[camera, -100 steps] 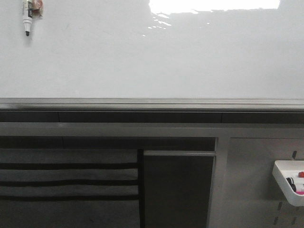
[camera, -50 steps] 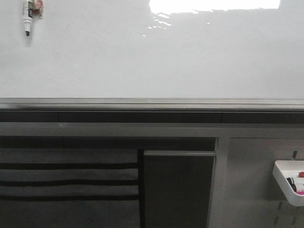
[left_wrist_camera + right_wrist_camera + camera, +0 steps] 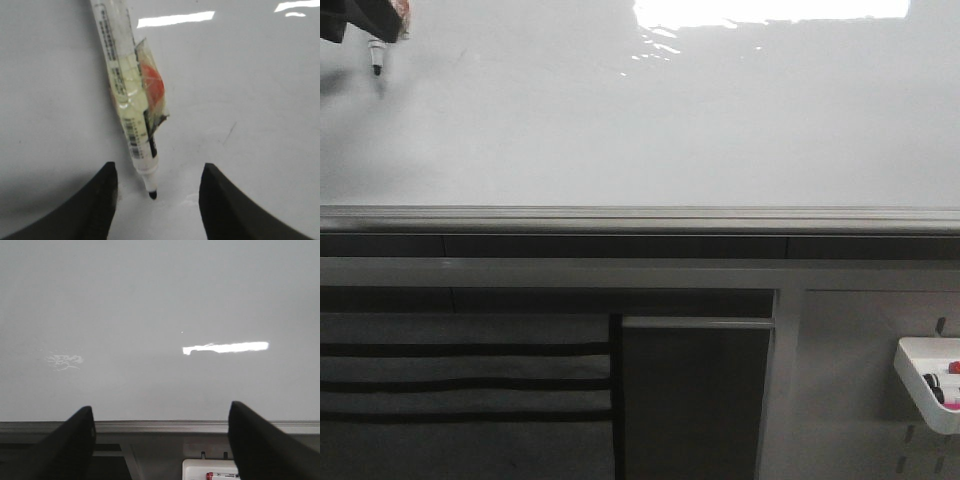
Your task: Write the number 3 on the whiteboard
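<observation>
The whiteboard point(image 3: 650, 120) fills the upper half of the front view, glossy white with glare at the top. No number 3 is in view on it. A white marker point(image 3: 377, 55) with a black tip hangs on the board at the far upper left, its tip pointing down. My left gripper point(image 3: 350, 15) shows as a dark shape over the marker's upper part. In the left wrist view the marker point(image 3: 132, 100) lies between the fingers of my open left gripper point(image 3: 158, 172), untouched. My right gripper point(image 3: 161, 409) is open and empty, facing the whiteboard point(image 3: 160, 300).
A grey metal rail point(image 3: 640, 217) runs along the board's lower edge. Below it are dark panels and, at the right, a white tray point(image 3: 925, 385) holding markers, also seen as the tray point(image 3: 210, 469) in the right wrist view. A faint smudge point(image 3: 64, 360) marks the board.
My left gripper has come into the front view at the upper left corner and now covers the marker's top, casting a shadow on the board. Nothing else moved.
</observation>
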`<move>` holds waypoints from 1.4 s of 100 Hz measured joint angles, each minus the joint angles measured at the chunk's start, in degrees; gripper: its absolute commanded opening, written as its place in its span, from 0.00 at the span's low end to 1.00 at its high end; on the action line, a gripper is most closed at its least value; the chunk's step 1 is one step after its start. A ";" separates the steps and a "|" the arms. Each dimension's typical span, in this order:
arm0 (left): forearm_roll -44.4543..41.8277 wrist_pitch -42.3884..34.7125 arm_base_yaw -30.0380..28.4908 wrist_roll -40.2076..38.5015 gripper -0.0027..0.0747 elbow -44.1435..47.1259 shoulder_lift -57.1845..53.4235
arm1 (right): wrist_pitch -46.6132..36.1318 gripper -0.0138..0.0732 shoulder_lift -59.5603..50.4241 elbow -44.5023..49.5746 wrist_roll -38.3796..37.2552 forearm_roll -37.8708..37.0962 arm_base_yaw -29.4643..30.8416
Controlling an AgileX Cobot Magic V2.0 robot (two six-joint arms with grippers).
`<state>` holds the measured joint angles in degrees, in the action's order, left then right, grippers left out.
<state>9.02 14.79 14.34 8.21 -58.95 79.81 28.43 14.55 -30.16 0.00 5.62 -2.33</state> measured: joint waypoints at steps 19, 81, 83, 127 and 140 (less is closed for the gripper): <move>0.13 -2.19 0.00 0.00 0.47 -2.53 4.75 | 0.24 0.73 0.00 0.00 0.00 0.00 0.00; -2.10 0.30 0.00 0.00 0.01 -3.37 5.83 | 4.96 0.73 0.16 -2.21 0.00 3.05 0.00; -2.84 1.48 0.00 0.00 0.01 -3.37 5.50 | 6.30 0.73 0.26 -3.03 0.00 3.66 0.00; -3.67 40.38 9.75 23.01 0.01 -6.57 -10.92 | 34.98 0.73 14.37 -17.18 36.78 32.62 -0.70; -1.41 46.35 16.43 26.31 0.01 -6.62 -13.40 | 39.74 0.73 21.57 -18.94 48.86 40.39 -4.47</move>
<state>7.61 61.13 30.78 34.52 -65.57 66.41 68.17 36.12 -49.09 48.86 46.01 -6.80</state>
